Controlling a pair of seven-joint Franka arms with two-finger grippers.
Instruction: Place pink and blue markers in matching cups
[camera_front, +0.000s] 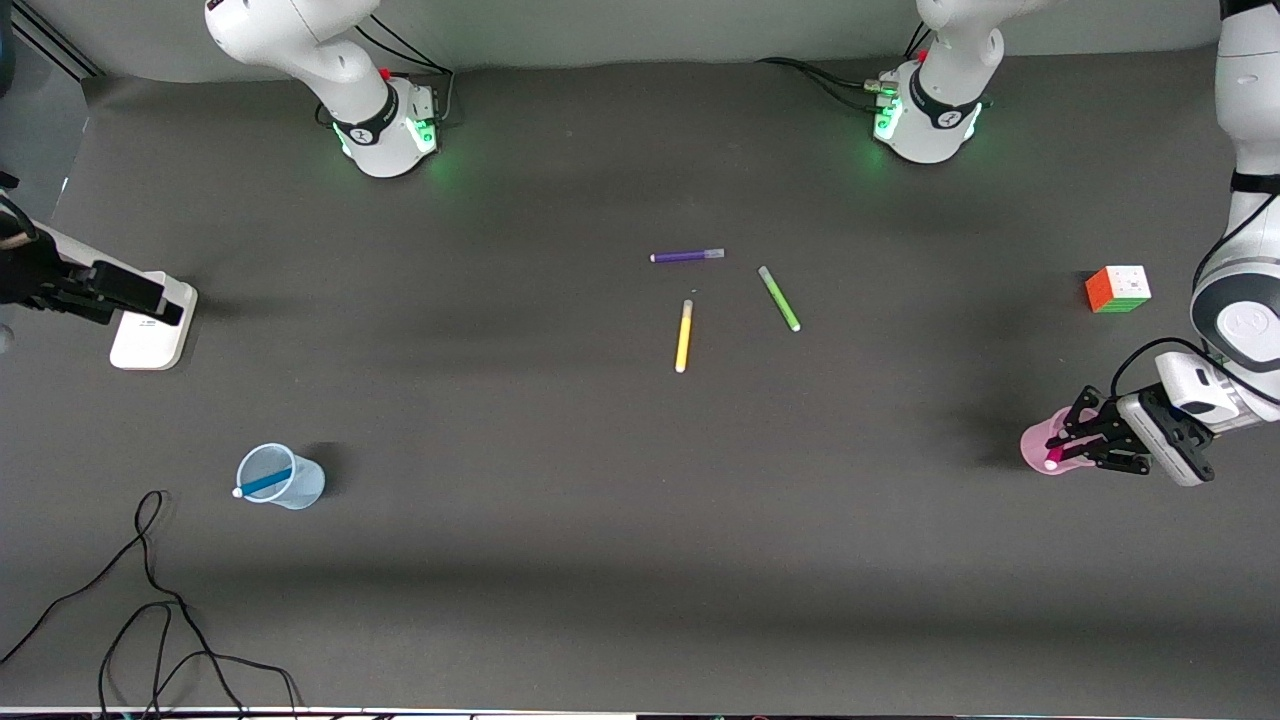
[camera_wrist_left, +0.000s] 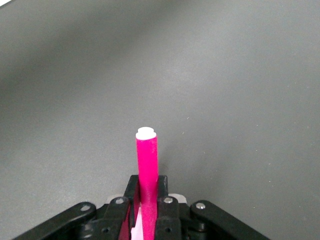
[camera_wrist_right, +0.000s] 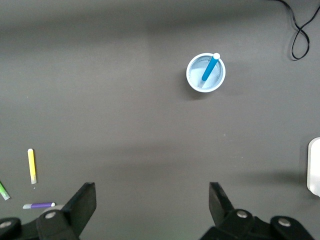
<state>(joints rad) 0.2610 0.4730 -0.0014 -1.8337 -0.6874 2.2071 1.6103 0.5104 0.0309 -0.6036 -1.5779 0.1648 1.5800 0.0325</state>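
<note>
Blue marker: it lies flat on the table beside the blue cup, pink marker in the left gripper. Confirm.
Not quite. The blue marker stands inside the blue cup, leaning on its rim, as the right wrist view shows. The left gripper does hold the pink marker.

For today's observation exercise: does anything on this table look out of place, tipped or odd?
Nothing is tipped or spilled. The blue marker leans in the upright blue cup; the left gripper holds the pink marker over the pink cup. The right gripper waits open. Only the colour cube seems unrelated.
</note>
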